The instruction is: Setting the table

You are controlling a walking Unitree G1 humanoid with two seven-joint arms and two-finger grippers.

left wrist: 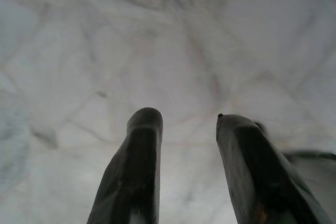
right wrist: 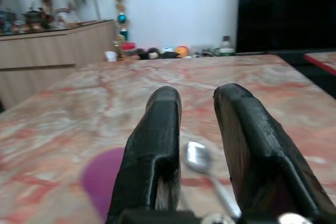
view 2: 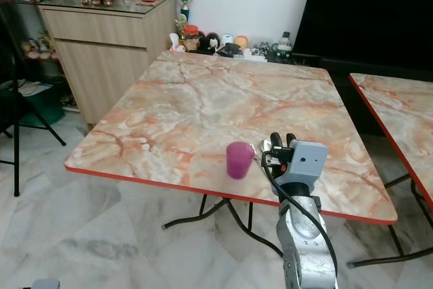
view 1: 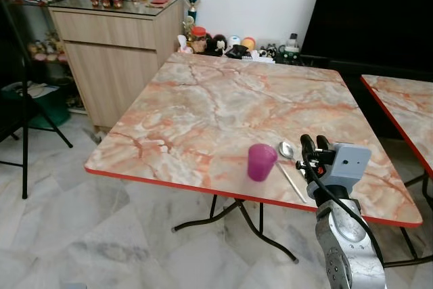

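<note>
A purple cup stands upright near the front edge of the marble table. Just to its right lies a metal spoon, bowl end pointing away from me. My right gripper hovers above the spoon's handle at the table's front right, open with nothing between its fingers. In the right wrist view the spoon lies on the table in line with the gap between the fingers, and the cup sits off to one side. My left gripper hangs open over the pale floor.
A second marble table stands close on the right. A wooden cabinet is at the back left and a black folding chair at the far left. Toys and jars line the wall behind the table.
</note>
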